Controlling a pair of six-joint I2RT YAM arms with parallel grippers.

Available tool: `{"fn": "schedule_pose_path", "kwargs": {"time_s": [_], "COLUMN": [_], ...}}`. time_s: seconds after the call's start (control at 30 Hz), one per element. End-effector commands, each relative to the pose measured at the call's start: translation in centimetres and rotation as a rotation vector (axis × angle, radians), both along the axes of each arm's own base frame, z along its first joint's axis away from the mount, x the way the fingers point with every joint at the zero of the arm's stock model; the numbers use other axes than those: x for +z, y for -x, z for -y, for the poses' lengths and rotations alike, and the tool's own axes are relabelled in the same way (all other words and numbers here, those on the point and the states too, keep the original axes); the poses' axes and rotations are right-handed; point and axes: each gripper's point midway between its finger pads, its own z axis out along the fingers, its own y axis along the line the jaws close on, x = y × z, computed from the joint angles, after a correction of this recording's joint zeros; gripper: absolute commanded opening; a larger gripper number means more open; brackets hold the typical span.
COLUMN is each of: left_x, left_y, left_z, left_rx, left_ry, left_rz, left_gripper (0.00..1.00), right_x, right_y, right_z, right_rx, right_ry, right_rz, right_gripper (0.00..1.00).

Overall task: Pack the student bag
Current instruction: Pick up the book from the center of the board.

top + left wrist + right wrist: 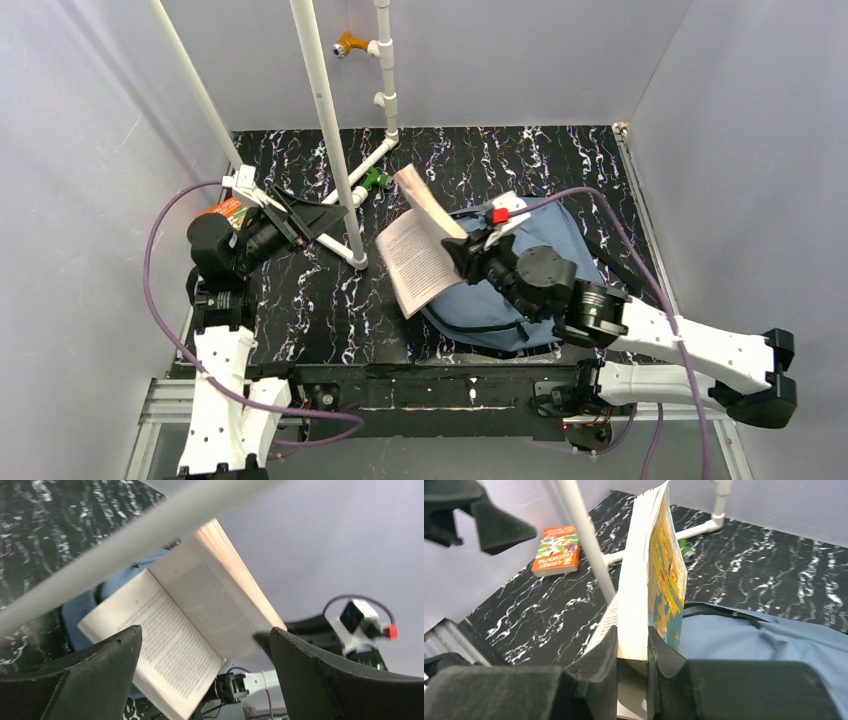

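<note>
The student bag [545, 245] is a dusty-blue backpack lying flat at centre right, also low in the right wrist view [764, 640]. My right gripper [468, 258] is shut on a paperback book [418, 255] held open over the bag's left edge. Its jaws [631, 635] pinch the block of pages, and the yellow-and-blue cover [669, 580] splays to the right. My left gripper [305, 222] stands open and empty at the left, apart from the book. Its dark fingers [95, 675] frame the printed pages of the book [200, 615] further off.
An orange book [225, 212] lies at the far left edge under the left arm, seen too in the right wrist view [556, 550]. A white pipe frame [335, 150] stands between the arms, and its pipe [125, 555] crosses the left wrist view. Grey walls enclose the table.
</note>
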Motion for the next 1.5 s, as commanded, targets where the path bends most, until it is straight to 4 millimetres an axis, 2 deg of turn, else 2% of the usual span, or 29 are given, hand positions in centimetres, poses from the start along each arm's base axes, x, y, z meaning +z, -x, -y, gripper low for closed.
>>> {"fn": "schedule_pose_path", "kwargs": {"time_s": [0.0, 0.1, 0.2, 0.27, 0.5, 0.6, 0.7, 0.8, 0.87, 0.93, 1.03, 1.13, 1.2, 1.27, 1.47], "left_x": [0.9, -1.0, -2.5, -3.5, -8.4, -10.1, -10.7, -11.8, -13.2, -10.2, -8.8, -7.8, -5.8, -5.2, -5.9], "left_y": [2.6, 2.8, 3.4, 3.8, 4.7, 4.8, 4.6, 3.9, 3.1, 2.4, 2.5, 2.3, 2.6, 2.9, 3.2], "left_z": [2.1, 3.5, 5.4, 7.1, 13.2, 14.1, 14.3, 14.4, 14.3, 17.0, 18.8, 19.1, 18.9, 18.3, 17.9], "left_rx": [-0.116, -0.135, -0.156, -0.182, -0.276, -0.181, -0.083, -0.023, 0.047, -0.037, -0.101, -0.103, -0.122, -0.117, -0.109], "left_ry": [-0.002, 0.028, 0.029, 0.005, -0.126, -0.179, -0.168, -0.134, -0.075, 0.089, 0.127, 0.218, 0.263, 0.278, 0.289], "left_rz": [0.075, -0.002, -0.043, -0.060, -0.168, -0.155, -0.153, -0.237, -0.329, -0.224, -0.216, -0.209, -0.160, -0.143, -0.167], "left_gripper": [0.98, 0.98, 0.97, 0.97, 0.98, 0.98, 0.98, 0.98, 0.98, 0.98, 0.98, 0.98, 0.96, 0.86, 0.64], "right_x": [7.9, 9.0, 8.6, 8.1, 5.5, 5.6, 5.6, 5.8, 6.3, 7.0, 7.9, 8.1, 7.7, 7.0, 6.2], "right_y": [-0.4, -0.8, -1.4, -1.8, -2.5, -2.3, -2.1, -1.9, -1.7, -1.2, -0.9, -0.8, -0.9, -0.8, -0.5], "right_z": [4.6, 7.0, 9.5, 10.3, 10.1, 10.4, 10.6, 10.5, 10.3, 10.2, 10.5, 10.6, 10.6, 10.7, 9.8], "right_rx": [-0.125, -0.201, -0.313, -0.364, -0.429, -0.431, -0.425, -0.408, -0.384, -0.353, -0.340, -0.333, -0.338, -0.344, -0.288], "right_ry": [-0.197, -0.236, -0.271, -0.285, -0.188, -0.226, -0.272, -0.312, -0.346, -0.400, -0.463, -0.497, -0.477, -0.455, -0.418], "right_rz": [0.036, 0.038, -0.005, -0.005, -0.034, -0.054, -0.072, -0.083, -0.090, -0.111, -0.127, -0.138, -0.137, -0.140, -0.125], "right_gripper": [0.01, 0.01, 0.01, 0.01, 0.01, 0.01, 0.01, 0.01, 0.01, 0.01, 0.01, 0.01, 0.01, 0.01, 0.01]}}
